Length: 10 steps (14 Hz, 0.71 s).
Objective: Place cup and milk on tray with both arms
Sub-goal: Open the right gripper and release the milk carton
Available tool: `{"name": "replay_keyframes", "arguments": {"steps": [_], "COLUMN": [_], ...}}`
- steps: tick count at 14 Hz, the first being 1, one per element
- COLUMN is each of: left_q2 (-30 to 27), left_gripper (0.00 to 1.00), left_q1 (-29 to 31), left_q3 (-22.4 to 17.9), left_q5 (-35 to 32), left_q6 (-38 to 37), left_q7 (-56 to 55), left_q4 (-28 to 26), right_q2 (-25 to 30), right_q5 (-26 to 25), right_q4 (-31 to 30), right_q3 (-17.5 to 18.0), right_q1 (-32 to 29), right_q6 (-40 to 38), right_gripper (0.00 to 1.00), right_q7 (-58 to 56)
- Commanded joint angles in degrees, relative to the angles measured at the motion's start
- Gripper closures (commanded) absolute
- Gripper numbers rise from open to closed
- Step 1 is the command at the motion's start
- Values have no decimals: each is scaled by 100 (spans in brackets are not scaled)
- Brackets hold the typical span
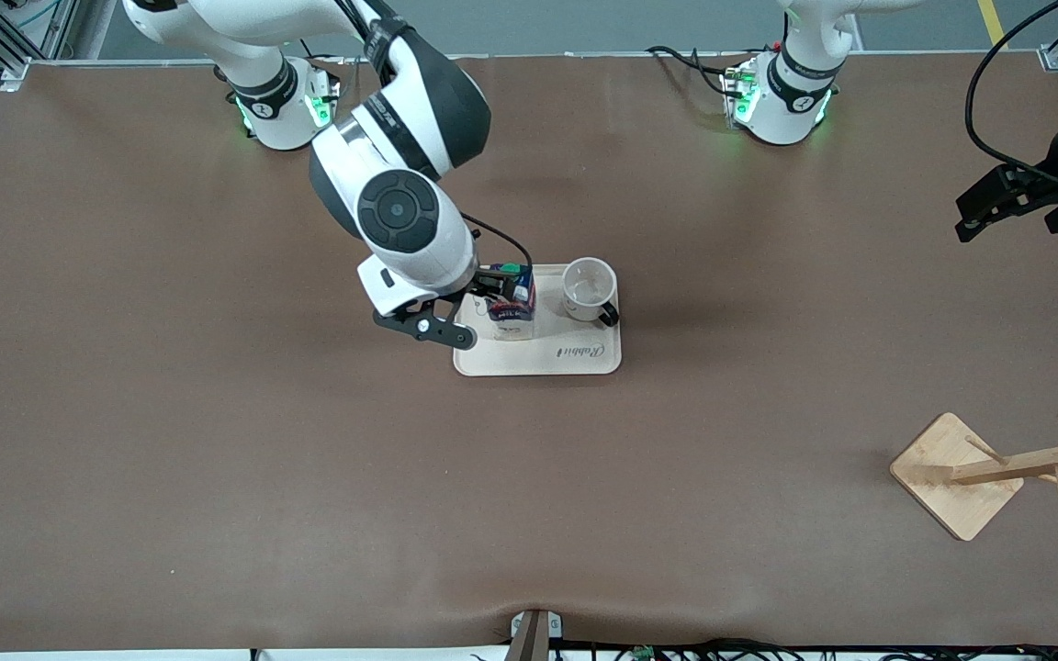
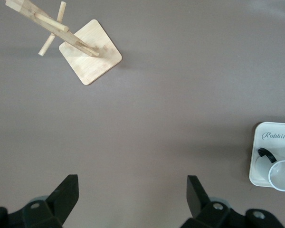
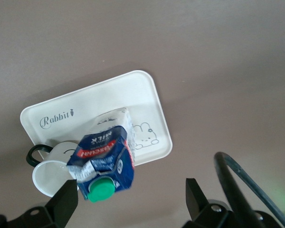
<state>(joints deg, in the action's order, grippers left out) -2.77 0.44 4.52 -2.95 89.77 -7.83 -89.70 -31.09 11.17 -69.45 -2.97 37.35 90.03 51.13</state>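
Note:
The cream tray (image 1: pixel 538 356) lies mid-table. The milk (image 1: pixel 512 298) stands upright on it toward the right arm's end, and the cup (image 1: pixel 589 289) stands on it beside the milk, handle toward the front camera. My right gripper (image 1: pixel 490 292) is open just above the milk. In the right wrist view its gripper (image 3: pixel 130 199) is spread wide, with the milk (image 3: pixel 104 161) close by one finger and not gripped, and the cup (image 3: pixel 52 173) and tray (image 3: pixel 85 104) below. My left gripper (image 1: pixel 974 213) waits open and empty above the table's left-arm end; its wrist view (image 2: pixel 130 185) shows the tray (image 2: pixel 270 142) and cup (image 2: pixel 282 173).
A wooden rack with a square base (image 1: pixel 956 473) and pegs stands near the front camera at the left arm's end; it also shows in the left wrist view (image 2: pixel 90 57). Brown table surface surrounds the tray.

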Motion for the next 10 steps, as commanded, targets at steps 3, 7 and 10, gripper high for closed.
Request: {"name": "replay_keyframes", "arguments": {"steps": [3,7,10], "left_q2": [-48,-57,-57], "left_gripper": [0,0,0], "left_q1": [0,0,-1], "left_q3": [23,181,216], "left_q5": [101,128,128], "left_q6": [-214,-214,-214], "left_q7": [107,19,19], "left_q4": [23,-13,-13], "right_q2": [227,323,673], "right_q5": [78,209,210], "right_q4": [220,580,828], "right_q3": [33,51,33], "right_q1": [-166,-938,-1178], "right_q6": [-424,-765,-1057], "right_gripper": [0,0,0], "right_q7": [-60,-7,-470]}}
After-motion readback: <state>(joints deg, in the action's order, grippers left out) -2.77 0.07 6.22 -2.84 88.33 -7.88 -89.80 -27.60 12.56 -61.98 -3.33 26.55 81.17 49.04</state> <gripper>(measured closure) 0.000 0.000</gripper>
